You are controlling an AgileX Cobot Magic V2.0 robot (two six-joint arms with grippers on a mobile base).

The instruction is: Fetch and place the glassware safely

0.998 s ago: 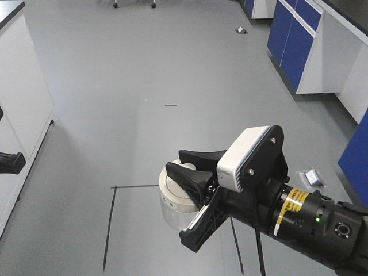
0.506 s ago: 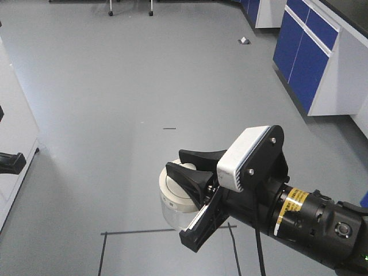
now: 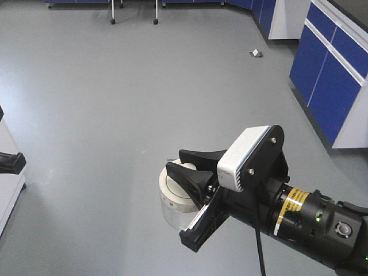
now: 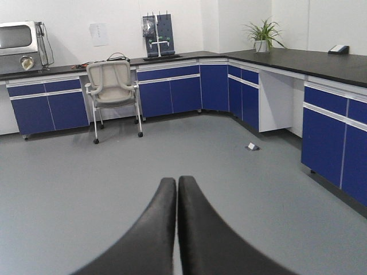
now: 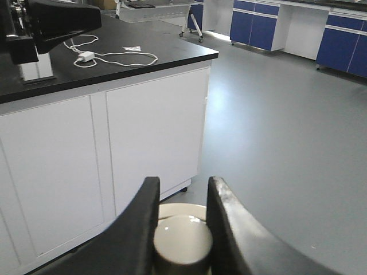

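Hanging above the grey floor in the front-facing view, the glass jar is clamped at its lid knob by the right claw. From the left wrist, the left claw is seen pressed together, empty. From the right wrist, fetching is judged done; setting down on a tabletop is left.

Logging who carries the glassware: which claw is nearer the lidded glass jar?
Right. The right claw is clamped on top of the jar, touching it. The left claw is shut and empty, with no jar in its own view.
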